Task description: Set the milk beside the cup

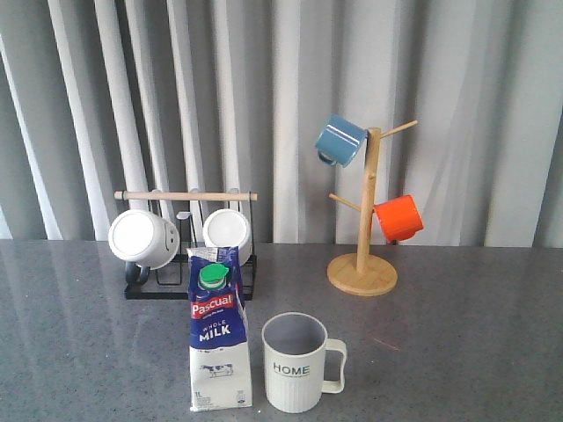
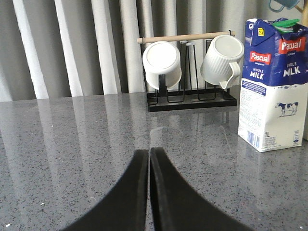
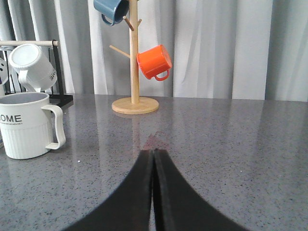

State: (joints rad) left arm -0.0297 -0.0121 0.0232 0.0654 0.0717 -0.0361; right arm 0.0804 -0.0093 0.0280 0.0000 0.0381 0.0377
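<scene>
Backdrop: pale grey-white curtain (image 1: 290, 105) in long vertical folds, filling the upper half of the front view from edge to edge.
Worktop: dark grey speckled stone-look worktop (image 1: 457, 352), filling the lower half, glossy.
Light: soft and even; pale streaks of the curtain mirrored on the worktop's surface, clearest at the left.
Meeting line: curtain reaches the worktop's far edge, just below mid-frame.

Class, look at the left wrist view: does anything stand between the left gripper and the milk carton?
Nothing visible does. Bare grey table lies between the shut left gripper and the milk. The black mug rack stands farther back, off that path.
</scene>
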